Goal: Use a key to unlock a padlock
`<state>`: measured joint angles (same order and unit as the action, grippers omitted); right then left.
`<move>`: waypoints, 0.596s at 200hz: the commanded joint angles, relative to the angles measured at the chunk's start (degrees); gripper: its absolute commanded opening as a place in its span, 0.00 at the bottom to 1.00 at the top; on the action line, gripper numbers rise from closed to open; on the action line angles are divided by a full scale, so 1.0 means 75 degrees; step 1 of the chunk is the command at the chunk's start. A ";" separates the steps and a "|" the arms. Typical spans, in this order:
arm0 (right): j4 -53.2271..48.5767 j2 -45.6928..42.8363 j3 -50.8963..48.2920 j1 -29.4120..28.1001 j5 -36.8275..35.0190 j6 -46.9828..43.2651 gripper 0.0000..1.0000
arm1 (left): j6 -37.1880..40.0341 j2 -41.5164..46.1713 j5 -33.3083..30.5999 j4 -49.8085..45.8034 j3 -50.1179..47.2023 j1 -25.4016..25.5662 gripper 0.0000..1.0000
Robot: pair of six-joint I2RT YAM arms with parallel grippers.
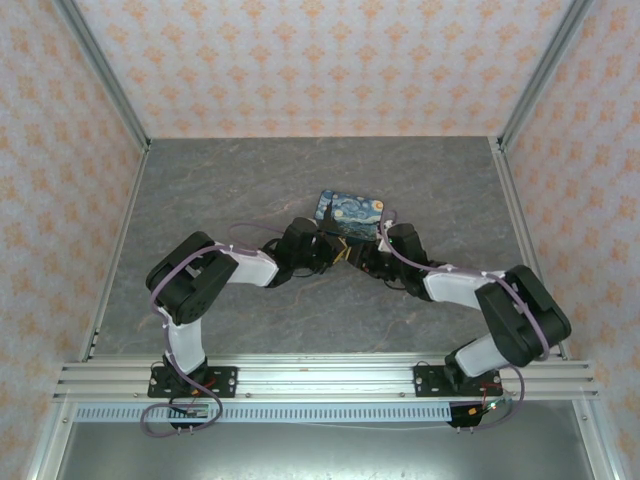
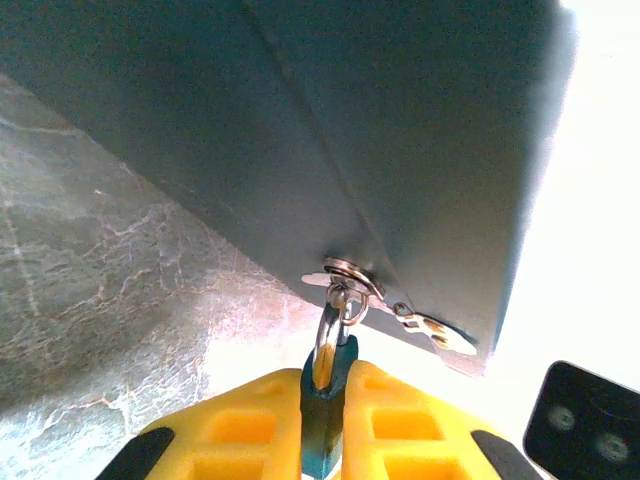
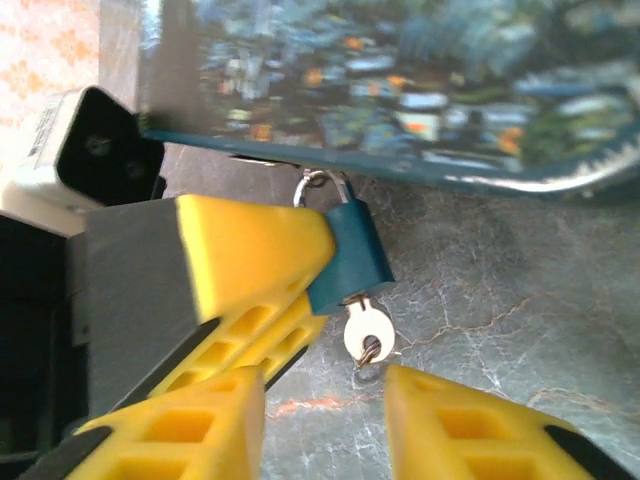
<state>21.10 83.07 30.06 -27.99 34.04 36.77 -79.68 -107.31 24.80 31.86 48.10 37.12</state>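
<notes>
From above I saw two arms meeting at the middle of the grey table (image 1: 220,200), the left gripper (image 1: 330,247) and the right gripper (image 1: 356,258) nose to nose just in front of one painted tin (image 1: 352,213). The tin had its starry lid facing up, so whatever was inside stayed hidden. At that height the lock and key were too small to pick out.

The left wrist camera looked along the tin's plain grey-blue side. Here one padlock (image 2: 325,425) hung at the tin's lower edge, its silvery shackle (image 2: 327,335) threaded through a metal ring on the tin. The left gripper's yellow fingers (image 2: 240,425) were clamped on the teal body from both sides.

The right wrist camera saw the painted face of the tin instead, and it brought out one key (image 3: 368,335). Its pale head stuck out of the bottom of the padlock, which the left fingers pinched. The right gripper's own two fingers stood apart just below the key, touching nothing.
</notes>
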 commanded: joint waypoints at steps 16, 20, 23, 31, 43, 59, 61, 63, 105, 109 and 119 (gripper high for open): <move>-0.1525 -0.1012 0.0338 -0.0019 -0.0782 -0.1605 0.43 | -0.0040 0.0477 -0.0247 -0.0337 0.0056 0.0051 0.03; -0.1663 -0.1149 0.0366 -0.0029 -0.0867 -0.1754 0.43 | -0.0051 0.0515 -0.0248 -0.0364 0.0046 0.0049 0.03; -0.1784 -0.1258 0.0397 -0.0036 -0.0925 -0.1918 0.44 | -0.0063 0.0556 -0.0252 -0.0372 0.0033 0.0046 0.03; -0.2043 -0.1582 0.0459 -0.0080 -0.1147 -0.2380 0.44 | -0.0113 0.0649 -0.0257 -0.0409 0.0012 0.0043 0.03; -0.2403 -0.2107 0.0542 -0.0185 -0.1549 -0.3115 0.44 | -0.0188 0.0790 -0.0262 -0.0465 -0.0023 0.0043 0.03; -0.2717 -0.2943 0.0600 -0.0403 -0.2050 -0.4279 0.44 | -0.0216 0.0994 -0.0282 -0.0624 -0.0038 0.0044 0.03; -0.2734 -0.3057 0.0595 -0.0440 -0.2106 -0.4431 0.44 | -0.0216 0.1006 -0.0291 -0.0658 -0.0038 0.0043 0.03; -0.2747 -0.3153 0.0596 -0.0461 -0.2161 -0.4586 0.44 | -0.0210 0.1039 -0.0294 -0.0684 -0.0038 0.0042 0.03; -0.2664 -0.4173 0.0261 -0.1070 -0.2877 -0.7653 0.45 | -0.0233 0.1419 -0.0371 -0.0934 -0.0109 0.0042 0.03; -0.2662 -0.4163 0.0232 -0.1147 -0.3029 -0.7833 0.45 | -0.0229 0.1451 -0.0375 -0.0957 -0.0115 0.0044 0.03; -0.2543 -0.4081 0.0148 -0.1347 -0.3442 -0.8231 0.45 | -0.0216 0.1512 -0.0393 -0.1015 -0.0124 0.0045 0.03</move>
<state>3.40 51.92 32.58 -35.40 16.62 -9.37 -81.01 -98.67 23.49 25.63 47.81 37.12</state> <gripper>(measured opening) 0.444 0.091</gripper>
